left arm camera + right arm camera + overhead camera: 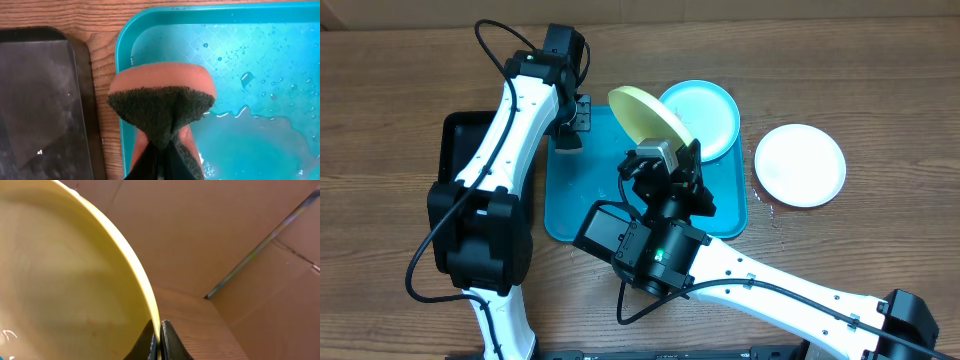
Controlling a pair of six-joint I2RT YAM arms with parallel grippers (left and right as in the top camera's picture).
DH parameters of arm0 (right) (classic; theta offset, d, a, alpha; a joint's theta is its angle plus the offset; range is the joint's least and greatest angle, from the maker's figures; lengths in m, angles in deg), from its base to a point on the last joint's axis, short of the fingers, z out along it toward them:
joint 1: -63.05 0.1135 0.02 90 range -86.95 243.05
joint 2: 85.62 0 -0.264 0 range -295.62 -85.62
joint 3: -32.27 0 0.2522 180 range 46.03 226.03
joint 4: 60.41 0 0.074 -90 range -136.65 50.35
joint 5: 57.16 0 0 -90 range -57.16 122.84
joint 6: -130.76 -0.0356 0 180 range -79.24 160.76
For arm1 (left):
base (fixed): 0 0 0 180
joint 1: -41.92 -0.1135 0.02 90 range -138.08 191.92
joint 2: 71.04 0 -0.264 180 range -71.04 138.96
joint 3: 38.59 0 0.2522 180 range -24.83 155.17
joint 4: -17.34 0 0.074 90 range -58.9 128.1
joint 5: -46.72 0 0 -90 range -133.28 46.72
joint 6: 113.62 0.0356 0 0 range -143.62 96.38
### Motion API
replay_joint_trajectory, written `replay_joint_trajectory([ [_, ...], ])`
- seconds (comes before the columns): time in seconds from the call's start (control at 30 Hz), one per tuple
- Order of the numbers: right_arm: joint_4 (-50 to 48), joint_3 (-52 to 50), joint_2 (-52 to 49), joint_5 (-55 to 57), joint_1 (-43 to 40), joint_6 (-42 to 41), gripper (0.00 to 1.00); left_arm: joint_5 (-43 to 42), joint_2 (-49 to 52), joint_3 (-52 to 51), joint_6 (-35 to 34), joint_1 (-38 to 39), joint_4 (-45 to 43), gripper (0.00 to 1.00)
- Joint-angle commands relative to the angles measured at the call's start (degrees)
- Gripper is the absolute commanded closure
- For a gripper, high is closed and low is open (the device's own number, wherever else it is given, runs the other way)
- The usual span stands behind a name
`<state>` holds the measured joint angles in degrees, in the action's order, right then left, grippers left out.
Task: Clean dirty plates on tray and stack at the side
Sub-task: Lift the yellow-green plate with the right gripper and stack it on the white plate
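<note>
Right jaws pinch yellow-green plate [645, 115] by its rim above tray [570, 200]

Overhead looks straight down on your worktop [880, 80]. Your left wrist camera sits close behind the left claw [161, 145], facing the tray [250, 50] ahead, which overhead shares. Your right wrist camera hugs the yellow-green plate [60, 280] left of the right claw [160, 330].

Yel-green plate [645, 115] tilted over wet teal tray [582, 200], mint plate [712, 118] prob. overhanging corner, white plate [800, 165] beside
</note>
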<state>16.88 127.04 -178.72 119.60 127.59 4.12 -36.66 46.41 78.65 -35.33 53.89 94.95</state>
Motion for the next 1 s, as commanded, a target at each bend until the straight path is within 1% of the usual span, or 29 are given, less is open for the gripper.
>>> replay_joint_trajectory([
  [0.0,-0.15,1.73,1.6,3.34,0.13,-0.42,0.96,-0.68,0.22,0.5,-0.76,-0.07,-0.02,0.96],
  [0.13,-0.13,1.73,1.6,1.11,0.11,-0.9,0.96,-0.68,0.22,0.5,-0.76,-0.07,-0.02,0.96],
  [0.23,0.46,1.7,1.6,-4.57,-0.22,-1.44,0.96,-0.68,0.22,0.5,-0.76,-0.07,-0.02,0.96],
  [0.3,2.27,1.7,1.6,-8.61,-0.72,-4.15,0.96,-0.68,0.22,0.5,-0.76,-0.07,-0.02,0.96],
  [0.4,8.15,1.7,1.6,-16.94,-2.89,-12.96,0.96,-0.66,0.22,0.5,-0.76,-0.07,-0.02,0.96],
  [0.43,10.67,1.7,1.6,-22.47,-4.94,-16.83,0.96,-0.66,0.22,0.5,-0.76,-0.07,-0.04,0.96],
  [0.5,11.19,1.53,1.6,-30.97,-8.44,-17.31,0.96,-0.66,0.22,0.5,-0.76,-0.07,-0.11,0.96],
  [0.57,10.82,1.42,1.6,-38.77,-12.39,-15.65,0.96,-0.7,0.22,0.5,-0.79,-0.07,-0.13,0.96],
  [0.73,5.14,1.33,1.6,-59.52,-25.05,-2.01,0.96,-0.68,0.22,0.5,-0.81,0.02,-0.31,0.96],
  [0.77,3.19,1.33,1.6,-67.43,-30.69,2.14,0.96,-0.7,0.22,0.5,-0.81,0.04,-0.48,0.96],
  [0.87,1.11,1.36,1.6,-76.94,-40.63,6.43,0.96,-0.68,0.22,0.5,-0.81,0.04,-0.48,0.96],
  [0.97,0.13,1.33,1.6,-84.52,-50.9,8.83,0.96,-0.68,0.22,0.5,-0.81,0.04,-0.48,0.96],
])
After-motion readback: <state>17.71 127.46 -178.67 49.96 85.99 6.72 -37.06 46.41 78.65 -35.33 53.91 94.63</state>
